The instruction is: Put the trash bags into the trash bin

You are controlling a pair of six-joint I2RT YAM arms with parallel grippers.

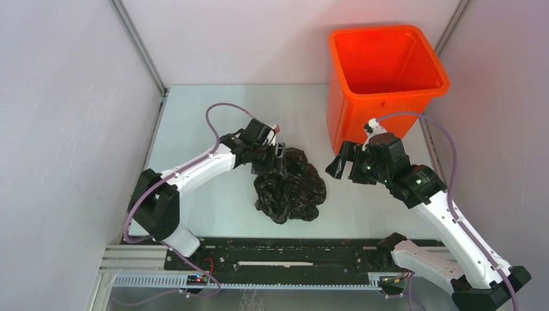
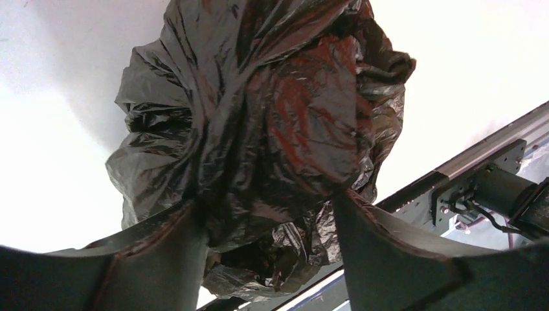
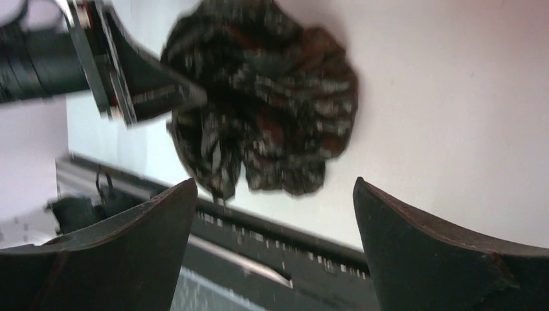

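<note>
The black trash bag (image 1: 291, 186) lies crumpled in a glossy heap on the white table, mid-front. My left gripper (image 1: 277, 159) is at the heap's back left edge. In the left wrist view its fingers (image 2: 162, 259) stand wide apart with the trash bag (image 2: 272, 110) bulging between them, so my left gripper (image 2: 268, 201) is open around the plastic. The orange trash bin (image 1: 383, 97) stands upright at the back right with nothing inside. My right gripper (image 1: 343, 166) hangs open in front of the bin's left corner, right of the bag. The blurred right wrist view shows the trash bag (image 3: 265, 110) beyond my right gripper (image 3: 275, 194).
White enclosure walls rise on the left, back and right. A black mounting rail (image 1: 291, 254) runs along the table's near edge, and also shows as the rail (image 3: 278, 246) under the right fingers. The bin sits close to the right wall.
</note>
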